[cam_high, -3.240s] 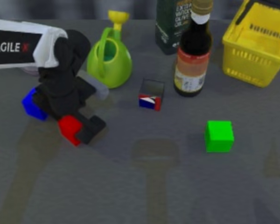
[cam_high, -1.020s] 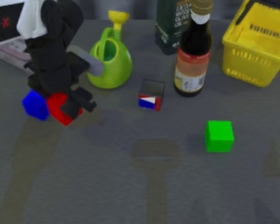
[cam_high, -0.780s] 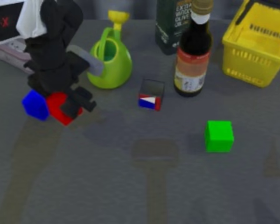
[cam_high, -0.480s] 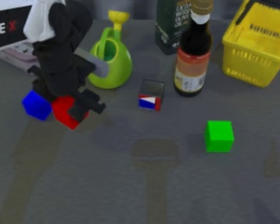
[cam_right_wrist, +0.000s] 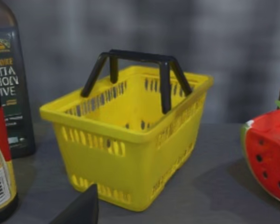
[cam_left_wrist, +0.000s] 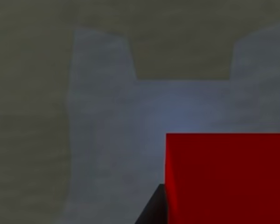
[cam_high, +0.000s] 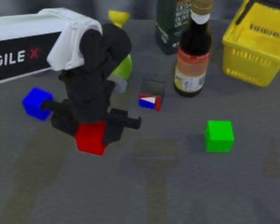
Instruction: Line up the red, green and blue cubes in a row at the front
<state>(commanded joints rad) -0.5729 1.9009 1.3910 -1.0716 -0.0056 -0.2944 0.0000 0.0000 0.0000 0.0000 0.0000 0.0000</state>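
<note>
Red cube, clamped between the jaws of the left gripper, well to the left of the green cube and a little nearer the front edge than the patterned cube. The left wrist view shows the red cube above the table's grey surface, so it appears lifted clear. The blue cube rests on the table, farther left of the green cube and behind the arm. Placement judged best: lower the red cube at the front, faces square to the table edge, leaving room beside it for two more cubes. The right arm is out of the top view; its wrist camera faces the yellow basket, and its jaws' state cannot be told.
</note>
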